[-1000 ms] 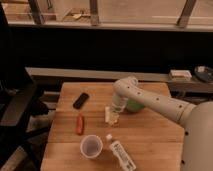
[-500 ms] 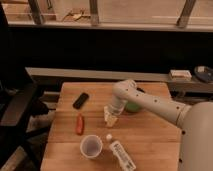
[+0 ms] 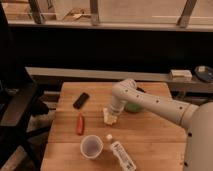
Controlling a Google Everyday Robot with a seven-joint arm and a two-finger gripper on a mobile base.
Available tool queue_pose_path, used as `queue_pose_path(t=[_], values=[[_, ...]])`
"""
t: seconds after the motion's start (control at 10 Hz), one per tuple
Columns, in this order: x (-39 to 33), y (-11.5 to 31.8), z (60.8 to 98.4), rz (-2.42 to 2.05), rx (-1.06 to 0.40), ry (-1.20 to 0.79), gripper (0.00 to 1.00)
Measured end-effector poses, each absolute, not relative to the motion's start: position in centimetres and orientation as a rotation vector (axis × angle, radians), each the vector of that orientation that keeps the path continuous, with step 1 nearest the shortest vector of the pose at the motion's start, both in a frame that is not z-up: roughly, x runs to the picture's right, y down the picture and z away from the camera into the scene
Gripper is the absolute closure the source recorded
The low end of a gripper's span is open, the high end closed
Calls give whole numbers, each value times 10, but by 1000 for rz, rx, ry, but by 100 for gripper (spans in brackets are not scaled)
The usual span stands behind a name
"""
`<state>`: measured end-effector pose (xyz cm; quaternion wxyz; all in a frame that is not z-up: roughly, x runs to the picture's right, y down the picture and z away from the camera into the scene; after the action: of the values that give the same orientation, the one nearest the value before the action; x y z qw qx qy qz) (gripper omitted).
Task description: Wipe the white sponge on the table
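The white sponge lies flat near the middle of the light-wood table. My gripper points down onto the sponge from above, at the end of the white arm that reaches in from the right. The sponge shows as a pale patch under and just left of the gripper tip. The gripper covers part of it.
A black phone lies at the back left. A red-orange object lies left of the sponge. A round pale cup and a white labelled bottle sit near the front edge. A green bowl sits behind the arm. A dark chair stands left.
The gripper and sponge have shifted slightly on the table; the other objects have not moved.
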<state>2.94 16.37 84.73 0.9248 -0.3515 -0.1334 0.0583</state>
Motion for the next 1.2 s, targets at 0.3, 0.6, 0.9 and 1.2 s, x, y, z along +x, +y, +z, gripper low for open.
queue_pose_path(t=[0.3,0.6,0.9,1.2], values=[[32,153,816,69,-689,-286,100],[50,182,794,36,-762,-266,100],[62,200,793,34,-830,-241,100],[68,190,806,62,-843,-227,100]])
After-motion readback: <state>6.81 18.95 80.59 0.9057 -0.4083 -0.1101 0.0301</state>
